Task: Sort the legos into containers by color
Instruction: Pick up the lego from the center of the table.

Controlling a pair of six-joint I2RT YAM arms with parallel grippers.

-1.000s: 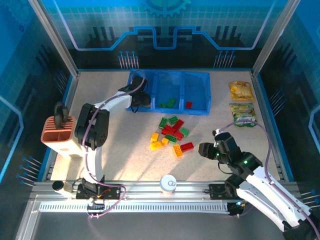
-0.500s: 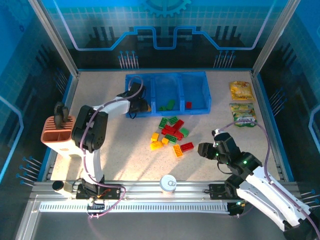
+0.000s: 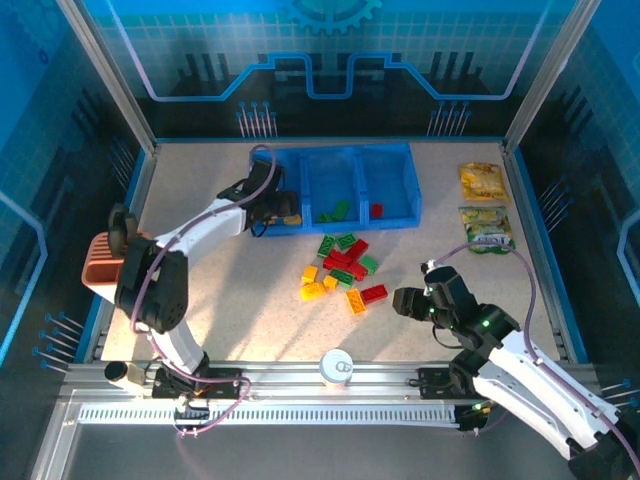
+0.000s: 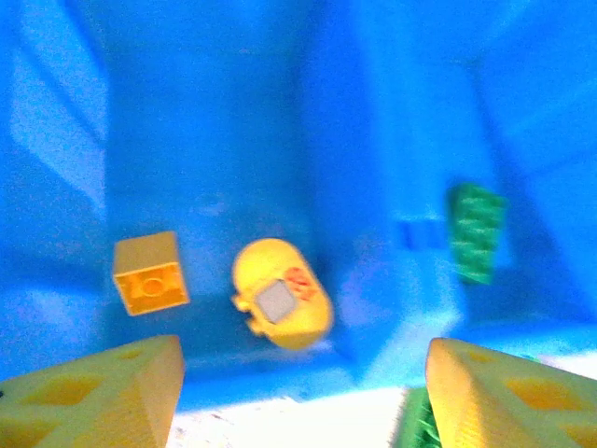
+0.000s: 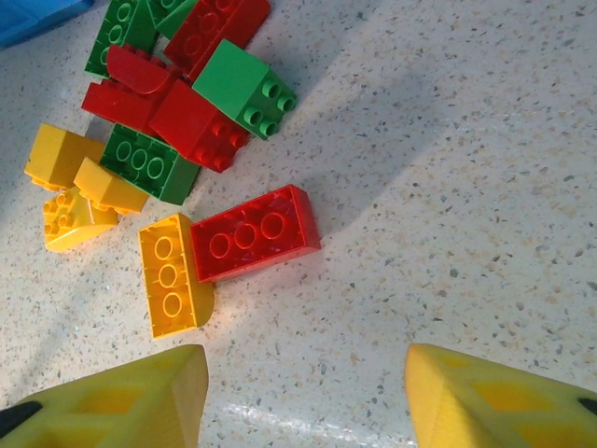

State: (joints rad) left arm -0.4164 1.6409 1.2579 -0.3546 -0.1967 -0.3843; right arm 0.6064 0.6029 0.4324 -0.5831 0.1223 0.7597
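— Left tool (image 3: 280, 212) first: how do you enter it?

— Item one, my left tool: pads wide apart, nothing between them, poised over the left compartment (image 3: 290, 170) of the blue tray (image 3: 392, 150). Below it on the compartment floor lie one yellow square brick (image 4: 149, 273) and one rounded yellow piece (image 4: 280, 297), near each other but not touching. One green brick (image 4: 476, 233) shows, blurred, in the middle compartment (image 3: 335, 175).

— And the other?

— Item two, my right tool (image 5: 303, 401): pads apart, empty, low over the bench (image 5: 466, 187), just beside the pile (image 3: 342, 265). Nearest to it is one red brick (image 5: 254, 233), hollow underside up, one end touching one yellow brick (image 5: 174, 275).

— Stock position?

— Loose on the bench: reds, greens and yellows heaped together in front of the tray. Binned: yellows left, greens middle, one red in the right compartment (image 3: 395, 175). By my reckoning most of the sort remains.

— Handling note for the step in hand?

— Left: I judge its drop finished. It should lift straight up, clear of the tray wall, before swinging toward the pile, so nothing is dragged out.
Right: I take the red brick as the likely next pick. I would turn the wrist so the pads meet its two long free sides, not the end against the yellow. I would come down square and close only once both pads straddle it, otherwise the yellow may be nudged or carried along.
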